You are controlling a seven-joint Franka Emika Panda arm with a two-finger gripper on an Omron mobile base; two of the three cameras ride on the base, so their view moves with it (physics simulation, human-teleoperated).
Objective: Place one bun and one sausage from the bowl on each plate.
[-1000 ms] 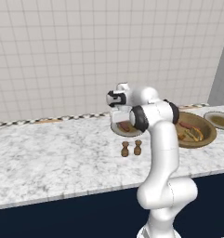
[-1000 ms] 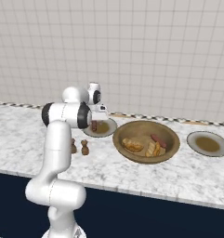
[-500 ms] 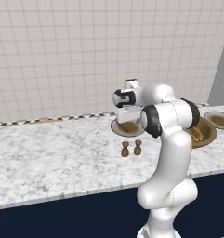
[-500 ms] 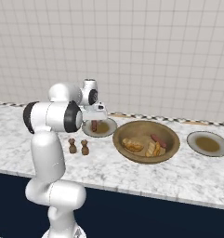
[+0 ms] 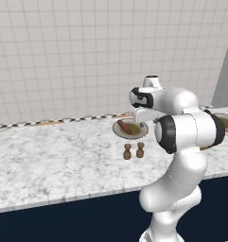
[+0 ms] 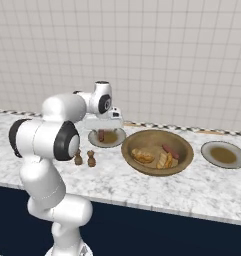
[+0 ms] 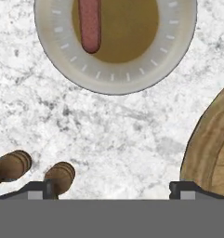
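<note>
Claw (image 7: 112, 188) spread wide and empty above the counter, one sausage delivered.

Over the last second the arm has swung from the near plate (image 7: 132, 74) toward the bowl (image 6: 137, 160), so I reckon a bun is next. The sausage (image 7: 89, 25) lies on that plate's brown centre, its top end cut off in the hand view. Two small shakers (image 5: 134, 151) stand just in front. The far plate (image 6: 208, 150) looks bare. The bowl holds buns (image 6: 154, 158) and another sausage; their count is hard to make out.
</note>
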